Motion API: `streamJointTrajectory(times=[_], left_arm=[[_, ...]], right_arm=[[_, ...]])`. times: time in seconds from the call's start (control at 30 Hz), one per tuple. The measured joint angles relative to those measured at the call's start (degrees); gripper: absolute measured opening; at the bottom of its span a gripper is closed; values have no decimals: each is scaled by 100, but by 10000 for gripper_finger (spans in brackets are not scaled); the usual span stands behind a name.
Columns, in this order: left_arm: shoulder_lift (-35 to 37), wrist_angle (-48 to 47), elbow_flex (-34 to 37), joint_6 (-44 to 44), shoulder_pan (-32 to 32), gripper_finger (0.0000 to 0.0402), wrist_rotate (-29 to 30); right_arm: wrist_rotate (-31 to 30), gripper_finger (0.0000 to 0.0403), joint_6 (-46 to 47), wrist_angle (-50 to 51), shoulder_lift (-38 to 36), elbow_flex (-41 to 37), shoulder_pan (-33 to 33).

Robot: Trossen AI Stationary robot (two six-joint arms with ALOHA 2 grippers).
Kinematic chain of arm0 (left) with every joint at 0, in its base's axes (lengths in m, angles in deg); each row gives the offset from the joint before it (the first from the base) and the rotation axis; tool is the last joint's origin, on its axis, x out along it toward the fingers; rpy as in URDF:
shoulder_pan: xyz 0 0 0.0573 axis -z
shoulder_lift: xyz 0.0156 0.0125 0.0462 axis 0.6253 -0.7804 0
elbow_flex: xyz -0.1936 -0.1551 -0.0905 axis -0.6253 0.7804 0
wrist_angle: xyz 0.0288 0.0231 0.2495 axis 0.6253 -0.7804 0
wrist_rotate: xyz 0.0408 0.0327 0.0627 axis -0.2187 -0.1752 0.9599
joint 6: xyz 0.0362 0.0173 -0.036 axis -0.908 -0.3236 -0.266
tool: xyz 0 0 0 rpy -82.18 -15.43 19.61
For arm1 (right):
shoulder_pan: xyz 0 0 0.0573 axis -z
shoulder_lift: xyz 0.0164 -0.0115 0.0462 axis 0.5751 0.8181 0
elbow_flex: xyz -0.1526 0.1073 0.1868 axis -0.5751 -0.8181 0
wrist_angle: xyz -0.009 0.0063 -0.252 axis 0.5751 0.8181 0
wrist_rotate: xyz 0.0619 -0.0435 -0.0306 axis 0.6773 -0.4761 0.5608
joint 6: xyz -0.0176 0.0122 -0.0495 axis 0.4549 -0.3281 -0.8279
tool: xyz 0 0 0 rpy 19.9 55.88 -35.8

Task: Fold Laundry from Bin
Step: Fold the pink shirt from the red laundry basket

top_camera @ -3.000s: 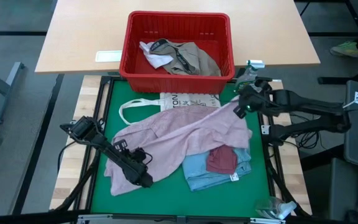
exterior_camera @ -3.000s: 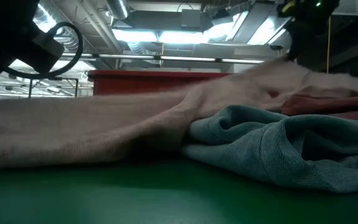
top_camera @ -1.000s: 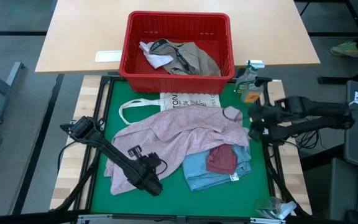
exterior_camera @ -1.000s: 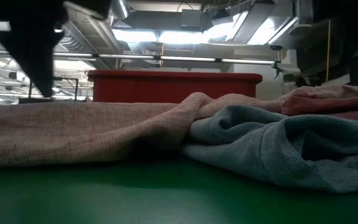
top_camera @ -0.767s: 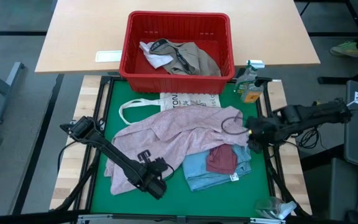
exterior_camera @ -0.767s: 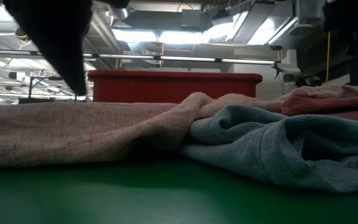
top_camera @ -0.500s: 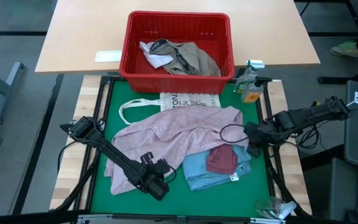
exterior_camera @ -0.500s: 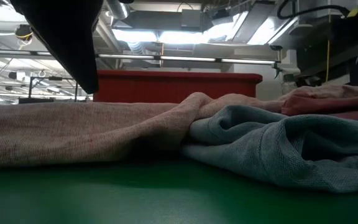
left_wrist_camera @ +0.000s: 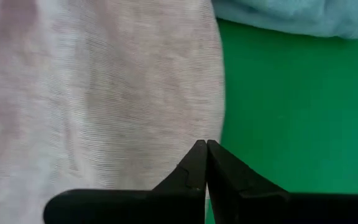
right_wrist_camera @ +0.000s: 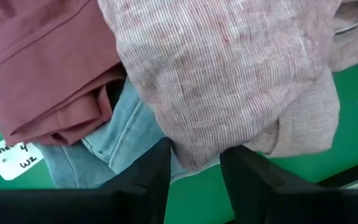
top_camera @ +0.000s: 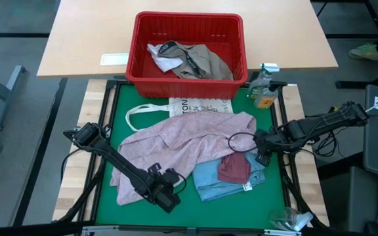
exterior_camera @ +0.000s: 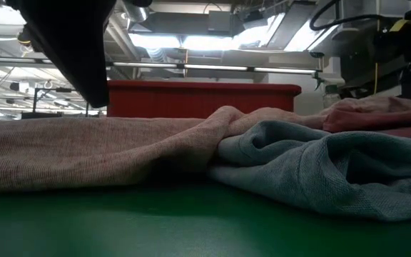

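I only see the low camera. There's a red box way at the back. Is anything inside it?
Observer: Yes. The red bin holds a khaki-grey piece and a white piece.
Operator: Where's the right gripper?
Observer: The right gripper is open, straddling the edge of the pink shirt, beside the maroon piece.
Operator: And the left one?
Observer: The left gripper is shut, at the near edge of the pink shirt.
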Motion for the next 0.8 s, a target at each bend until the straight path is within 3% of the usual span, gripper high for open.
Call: streamJointTrajectory(times=[0.27, 0.43, 0.53, 0.8], left_arm=[[-10, 408, 629, 895, 185, 2, -2], [-11, 746, 1226, 1392, 285, 2, -206], [28, 1034, 1538, 1496, 318, 2, -504], [41, 989, 1718, 1445, 418, 2, -891]], right_arm=[[-155, 11, -60, 8, 18, 0, 0], [177, 20, -76, 118, 17, 0, 0], [342, 6, -37, 544, 17, 0, 0], [484, 4, 344, 1643, 17, 177, 2]])
